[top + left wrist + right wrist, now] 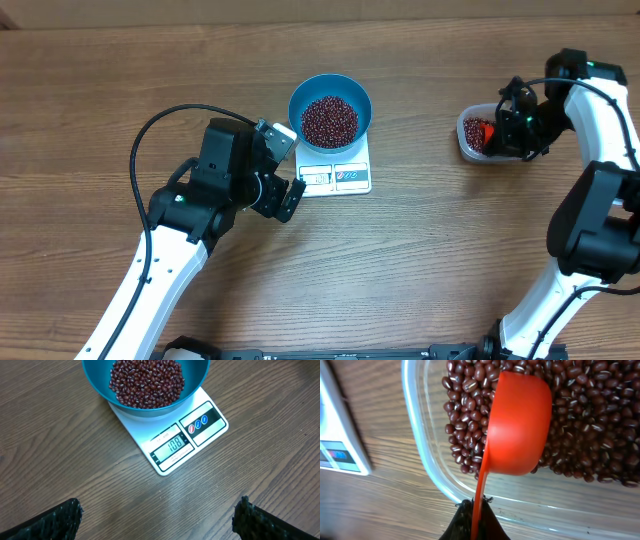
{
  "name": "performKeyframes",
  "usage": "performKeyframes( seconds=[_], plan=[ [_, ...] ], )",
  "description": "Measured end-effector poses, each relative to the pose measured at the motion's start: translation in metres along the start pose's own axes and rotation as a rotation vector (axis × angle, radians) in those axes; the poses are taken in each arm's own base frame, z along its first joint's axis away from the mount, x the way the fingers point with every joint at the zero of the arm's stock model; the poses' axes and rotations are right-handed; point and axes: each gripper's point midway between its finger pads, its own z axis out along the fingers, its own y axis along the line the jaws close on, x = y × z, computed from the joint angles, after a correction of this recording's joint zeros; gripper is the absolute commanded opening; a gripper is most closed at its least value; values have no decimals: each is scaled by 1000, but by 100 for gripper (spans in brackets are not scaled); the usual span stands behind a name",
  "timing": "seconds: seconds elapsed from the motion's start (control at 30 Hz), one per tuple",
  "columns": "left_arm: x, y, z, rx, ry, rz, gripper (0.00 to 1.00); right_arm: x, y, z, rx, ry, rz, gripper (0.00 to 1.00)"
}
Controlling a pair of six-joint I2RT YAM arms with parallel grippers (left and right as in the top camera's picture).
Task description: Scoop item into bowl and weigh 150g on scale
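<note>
The blue bowl [300, 100] stands on the white scale [350, 178] and holds a heap of red-brown beans [329, 120]. In the left wrist view the scale's display [174, 443] reads 108, just below the bowl [95, 385]. My left gripper [287, 170] hovers open and holding nothing by the scale's near-left corner, its fingertips [65, 515] wide apart over bare wood. At the far right my right gripper [476, 515] is shut on the thin handle of a red scoop [520, 425], whose cup lies on the beans [590, 420] in a clear tub [427, 455].
The clear tub [468, 140] sits near the table's right edge, well apart from the scale. A black cable [150, 135] loops off the left arm over the wood. The scale's corner [340, 440] shows at the left of the right wrist view.
</note>
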Motion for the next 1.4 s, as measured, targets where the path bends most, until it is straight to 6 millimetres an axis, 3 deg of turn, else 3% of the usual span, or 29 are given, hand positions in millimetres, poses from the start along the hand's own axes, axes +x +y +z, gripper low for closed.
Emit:
performKeyframes(
  seconds=[0.37, 0.67, 0.87, 1.03, 1.4],
  plan=[
    [0, 0, 0, 0, 0, 0, 100, -11, -4, -19, -250, -105, 125, 4],
    [0, 0, 0, 0, 0, 0, 100, -12, -8, -27, -308, -135, 158, 4],
    [0, 0, 0, 0, 0, 0, 99, -3, -28, -47, -384, -179, 204, 4],
    [0, 0, 0, 0, 0, 0, 100, 6, -34, -60, -454, -208, 205, 4],
    [0, 0, 0, 0, 0, 0, 100, 16, -22, -82, -607, -260, 164, 4]
  ],
)
